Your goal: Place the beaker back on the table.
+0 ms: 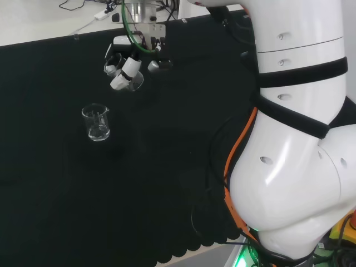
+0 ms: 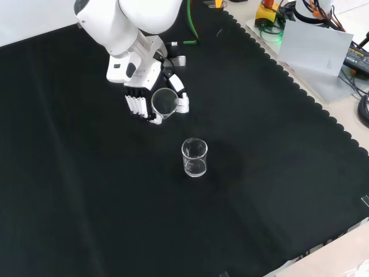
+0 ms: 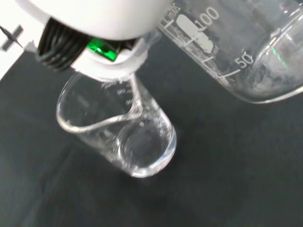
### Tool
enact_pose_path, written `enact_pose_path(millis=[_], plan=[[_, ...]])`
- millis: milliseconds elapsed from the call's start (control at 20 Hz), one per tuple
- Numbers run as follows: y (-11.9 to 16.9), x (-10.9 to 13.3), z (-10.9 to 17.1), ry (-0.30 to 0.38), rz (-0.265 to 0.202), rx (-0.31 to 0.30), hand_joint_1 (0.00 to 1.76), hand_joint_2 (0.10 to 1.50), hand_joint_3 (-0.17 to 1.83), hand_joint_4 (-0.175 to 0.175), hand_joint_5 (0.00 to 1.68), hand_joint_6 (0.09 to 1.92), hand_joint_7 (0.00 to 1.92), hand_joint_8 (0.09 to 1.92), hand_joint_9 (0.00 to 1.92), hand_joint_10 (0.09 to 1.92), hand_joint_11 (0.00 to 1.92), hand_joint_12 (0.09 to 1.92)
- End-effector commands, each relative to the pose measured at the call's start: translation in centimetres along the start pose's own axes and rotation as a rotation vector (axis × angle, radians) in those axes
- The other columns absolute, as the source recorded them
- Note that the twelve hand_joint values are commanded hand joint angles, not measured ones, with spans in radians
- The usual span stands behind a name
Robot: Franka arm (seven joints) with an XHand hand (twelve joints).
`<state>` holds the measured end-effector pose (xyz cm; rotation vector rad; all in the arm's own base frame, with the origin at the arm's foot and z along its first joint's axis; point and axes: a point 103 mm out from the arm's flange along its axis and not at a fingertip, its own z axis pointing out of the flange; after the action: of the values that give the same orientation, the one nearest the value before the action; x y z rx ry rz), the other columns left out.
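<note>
Mid-carry: hand (image 2: pixel 151 99) curled round a tilted beaker (image 2: pixel 164 102), held above the cloth (image 2: pixel 86 190) beside a second beaker (image 2: pixel 194 157) standing upright; next, righting and lowering onto bare cloth, then releasing

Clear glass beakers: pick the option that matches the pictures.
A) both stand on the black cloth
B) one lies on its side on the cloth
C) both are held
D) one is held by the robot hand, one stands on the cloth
D: the robot hand curls round one clear glass beaker above the black cloth, while the second clear glass beaker stands upright alone.
</note>
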<state>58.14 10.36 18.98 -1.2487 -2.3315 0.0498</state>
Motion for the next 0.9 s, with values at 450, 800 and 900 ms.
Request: enact_pose_path(millis=[450, 800, 900], plan=[[2.2, -5.1, 3.3, 0.21, -0.043, -0.149, 1.44, 0.49, 0.99, -0.175, 1.07, 1.02, 1.25, 0.97, 1.36, 0.82, 1.07, 0.88], [4.4, -5.6, 5.9, 0.246, -0.047, -0.203, 1.44, 0.47, 0.95, -0.175, 1.13, 0.91, 1.32, 0.83, 1.42, 0.66, 1.1, 0.85], [3.6, -6.3, 6.0, 0.261, -0.052, -0.22, 1.44, 0.47, 0.95, -0.175, 1.15, 0.89, 1.33, 0.81, 1.43, 0.62, 1.11, 0.84]])
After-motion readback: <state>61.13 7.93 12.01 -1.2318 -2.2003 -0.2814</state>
